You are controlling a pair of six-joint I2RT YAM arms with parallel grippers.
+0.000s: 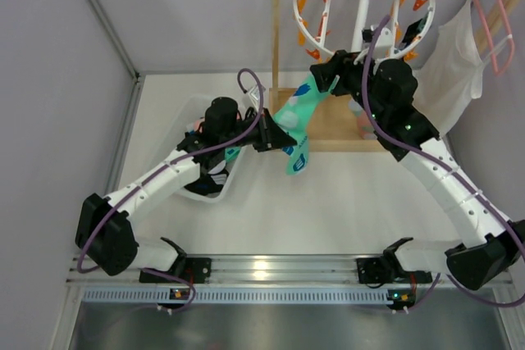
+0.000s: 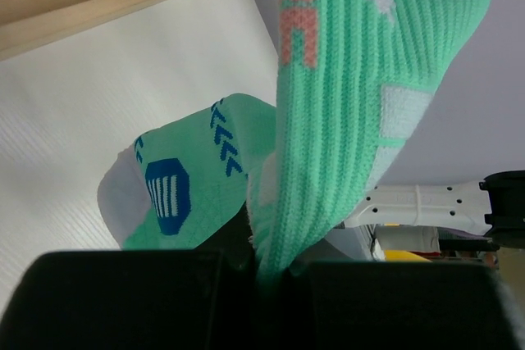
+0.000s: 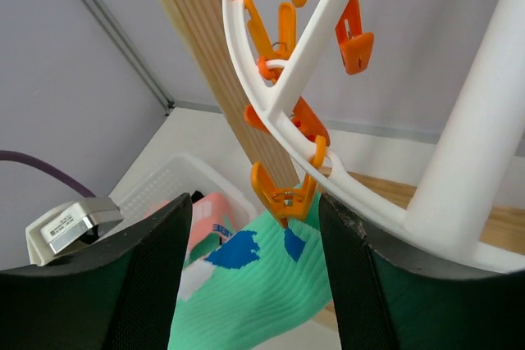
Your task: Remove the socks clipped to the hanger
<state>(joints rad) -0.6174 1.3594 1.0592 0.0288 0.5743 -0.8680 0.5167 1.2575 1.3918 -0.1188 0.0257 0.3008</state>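
Observation:
A teal-green sock (image 1: 294, 119) with blue marks hangs from an orange clip (image 3: 285, 194) on the round white hanger (image 1: 361, 6). My left gripper (image 1: 267, 134) is shut on the sock's lower part; in the left wrist view the sock (image 2: 344, 104) runs down into the closed jaws (image 2: 275, 272), with its toe end (image 2: 184, 190) hanging beside them. My right gripper (image 1: 325, 76) is open, and its fingers (image 3: 148, 284) stand on either side of the orange clip, which still bites the sock's top edge (image 3: 246, 293).
A white basket (image 1: 199, 112) at the left holds a pink sock (image 3: 209, 219) and others. The wooden stand's post (image 1: 275, 30) and base (image 1: 332, 125) are behind the sock. A white cloth garment (image 1: 455, 63) and a pink wire hanger (image 1: 490, 22) hang at the right.

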